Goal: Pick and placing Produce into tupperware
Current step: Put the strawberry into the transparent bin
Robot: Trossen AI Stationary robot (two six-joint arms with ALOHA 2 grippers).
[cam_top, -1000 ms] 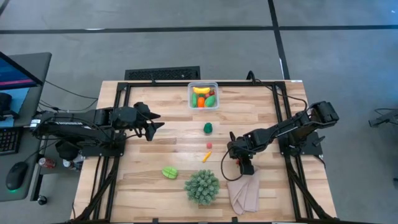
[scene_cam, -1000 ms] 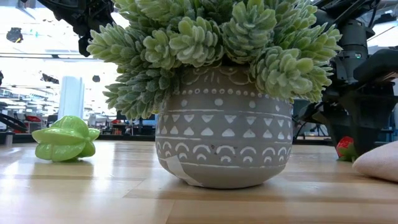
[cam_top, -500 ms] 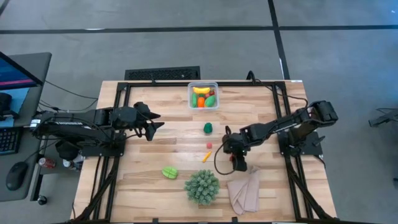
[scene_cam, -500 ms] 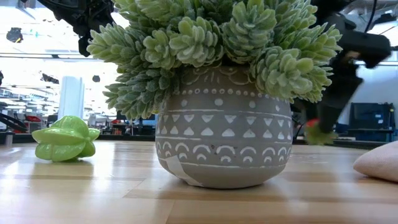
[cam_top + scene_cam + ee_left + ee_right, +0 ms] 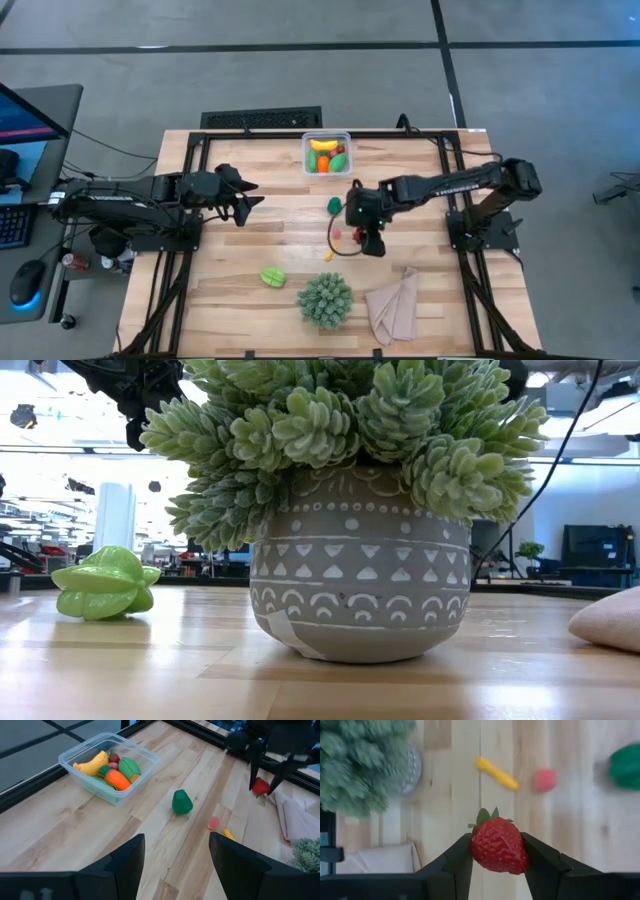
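Note:
The clear tupperware (image 5: 327, 153) (image 5: 107, 765) stands at the table's far edge and holds a banana, a carrot and green pieces. My right gripper (image 5: 368, 243) (image 5: 497, 855) hangs over the table's middle, shut on a red strawberry (image 5: 499, 845) (image 5: 260, 786). On the wood lie a dark green piece (image 5: 334, 205) (image 5: 182, 802), a small pink piece (image 5: 213, 823) (image 5: 544, 779), a yellow piece (image 5: 227, 834) (image 5: 496, 772) and a light green star-shaped fruit (image 5: 272, 277) (image 5: 103, 582). My left gripper (image 5: 250, 200) (image 5: 175, 865) waits open at the left, above the table. My right gripper pinches the strawberry's two sides (image 5: 476, 847) between its two fingers (image 5: 452, 862). The fingers come from above, slanting down. The strawberry is lifted clear of the table, its green leafy cap (image 5: 487, 816) turned away from the wrist.
A spiky green plant in a grey pot (image 5: 324, 299) (image 5: 350, 510) stands near the front edge and blocks most of the low view. A beige cloth (image 5: 395, 305) (image 5: 380, 857) lies to its right. Bare wood stretches between the loose pieces and the tupperware.
My right gripper has risen from beside the cloth and swung toward the table's middle and far edge, staying shut on the strawberry. The strawberry has come up off the wood and left the low view.

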